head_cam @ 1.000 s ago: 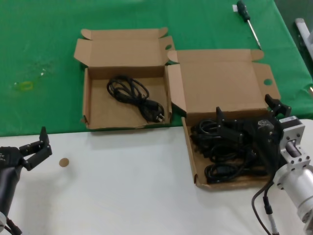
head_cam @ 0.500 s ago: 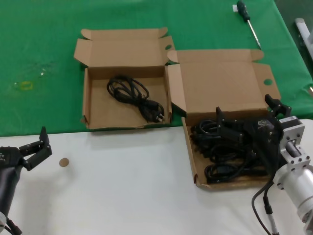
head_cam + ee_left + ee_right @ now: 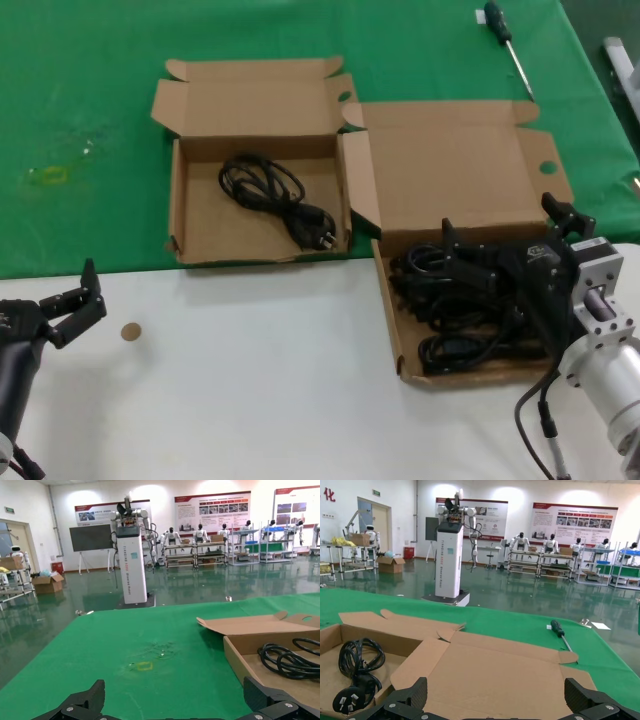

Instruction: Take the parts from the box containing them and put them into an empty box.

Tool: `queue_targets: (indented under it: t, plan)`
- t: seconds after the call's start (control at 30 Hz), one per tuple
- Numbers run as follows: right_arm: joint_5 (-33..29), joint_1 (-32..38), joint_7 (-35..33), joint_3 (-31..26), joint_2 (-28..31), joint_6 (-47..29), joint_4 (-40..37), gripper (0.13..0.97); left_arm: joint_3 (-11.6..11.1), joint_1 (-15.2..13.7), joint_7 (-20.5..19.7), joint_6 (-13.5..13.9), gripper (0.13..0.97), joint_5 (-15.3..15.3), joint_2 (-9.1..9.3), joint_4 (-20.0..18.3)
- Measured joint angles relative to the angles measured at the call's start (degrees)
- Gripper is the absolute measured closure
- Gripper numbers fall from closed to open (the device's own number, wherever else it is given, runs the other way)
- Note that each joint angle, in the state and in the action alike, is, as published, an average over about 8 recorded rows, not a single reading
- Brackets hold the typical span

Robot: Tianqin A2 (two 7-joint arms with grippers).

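The wider cardboard box [image 3: 388,330] stands at the right with its lid [image 3: 450,180] open, and it holds a pile of black coiled power cables [image 3: 455,305]. My right gripper [image 3: 500,220] hovers over that pile, open and empty. In the right wrist view, the right gripper [image 3: 495,692] faces the raised lid [image 3: 495,670]. The smaller box [image 3: 178,215] at the left holds one black cable with a plug [image 3: 275,195], which also shows in the right wrist view [image 3: 357,667]. My left gripper [image 3: 72,300] waits open and empty at the lower left over the white table.
A screwdriver [image 3: 505,40] lies on the green cloth at the far right. A small brown disc [image 3: 130,331] lies on the white table near my left gripper. In the left wrist view, the smaller box's wall [image 3: 240,657] and its cable [image 3: 290,657] show beyond the left gripper [image 3: 175,697].
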Motion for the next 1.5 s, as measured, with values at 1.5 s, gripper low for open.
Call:
queue_targets:
  t: [1.5]
  plan:
    - [0.0, 0.0, 0.0, 0.0, 0.0, 0.0, 0.0, 0.129, 0.0, 0.0, 0.0, 0.0, 0.132, 0.0, 0.00, 0.0]
